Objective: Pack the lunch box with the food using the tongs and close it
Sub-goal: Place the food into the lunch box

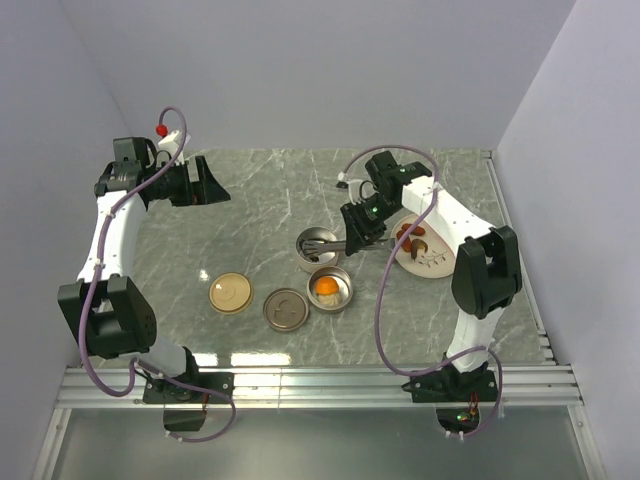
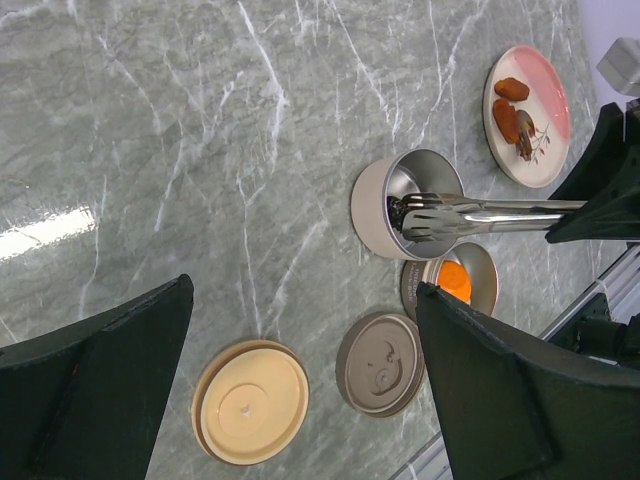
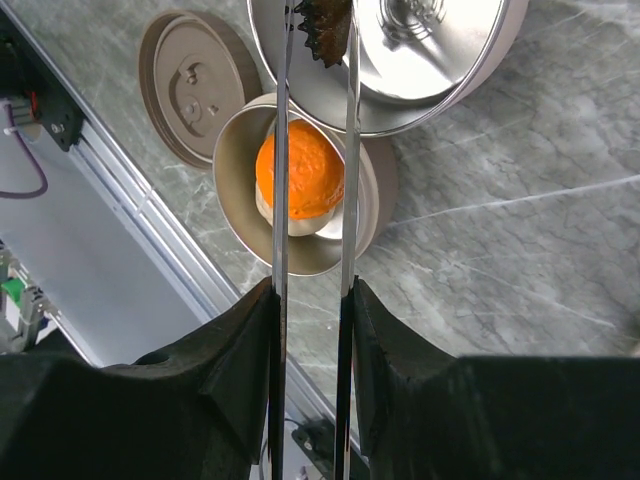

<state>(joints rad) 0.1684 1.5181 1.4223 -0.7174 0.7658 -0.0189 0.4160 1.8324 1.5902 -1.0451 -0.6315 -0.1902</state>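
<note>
Table (image 1: 260,200): one, grey marble pattern, glossy. Bowls: two, round, tan outside, steel inside, just beside each other at the centre of the top view. The upper bowl (image 1: 308,238) takes the tips of the tongs (image 2: 500,212). The lower bowl (image 1: 343,296) holds one rounded orange chunk (image 3: 300,182) resting on a pale piece (image 3: 267,208). Lids: two flat discs side by side at lower centre of the top view, one cream lid (image 2: 250,400), smooth, and one brown lid (image 2: 380,362) with a moulded centre. Plate (image 2: 555,100): one, round, pale with a pink part, at upper right of the left wrist view, carrying two reddish-brown pieces (image 2: 506,118) and one darker scrap beside them. Tongs: one pair, two slim silver arms. Your right gripper (image 3: 312,300) is partly closed on both arms, pinching them, and a ragged dark bit (image 3: 320,25) sits between their tips over the upper bowl. Your left gripper (image 2: 305,330) is spread fully wide, holding nothing, at upper left of the top view, well apart from the bowls.
</note>
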